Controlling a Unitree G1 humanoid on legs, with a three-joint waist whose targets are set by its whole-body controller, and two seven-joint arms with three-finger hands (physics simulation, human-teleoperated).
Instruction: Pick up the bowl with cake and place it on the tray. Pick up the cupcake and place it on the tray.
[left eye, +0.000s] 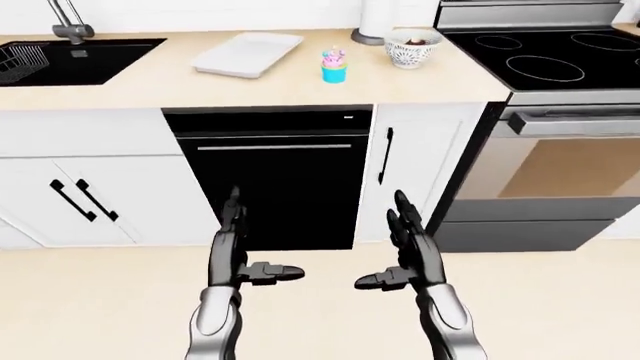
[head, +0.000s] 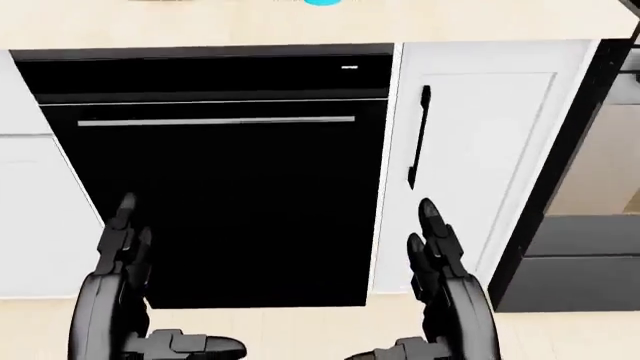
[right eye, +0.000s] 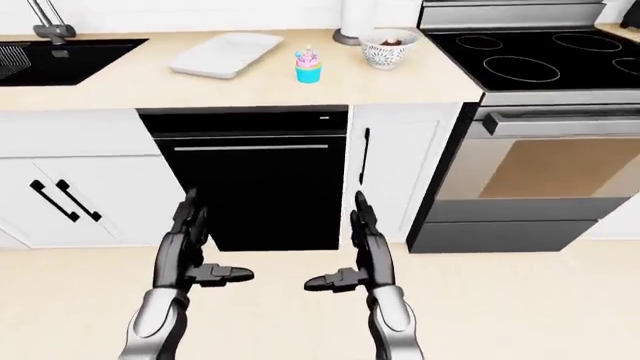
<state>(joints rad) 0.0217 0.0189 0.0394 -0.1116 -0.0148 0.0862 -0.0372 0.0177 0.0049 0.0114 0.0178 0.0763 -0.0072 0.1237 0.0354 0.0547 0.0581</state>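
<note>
Left-eye view: my left hand (left eye: 232, 251) and right hand (left eye: 410, 251) hang spread and empty, well short of the counter (left eye: 140, 86). Bowl (left eye: 412, 49), cupcake (left eye: 334, 66) and tray (left eye: 247, 53) wait there; approaching comes next, I judge.

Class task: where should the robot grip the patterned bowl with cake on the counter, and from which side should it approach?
Probably the bowl rim or its outer wall, approaching from the view's bottom: the cupcake stands left, the stove right.
</note>
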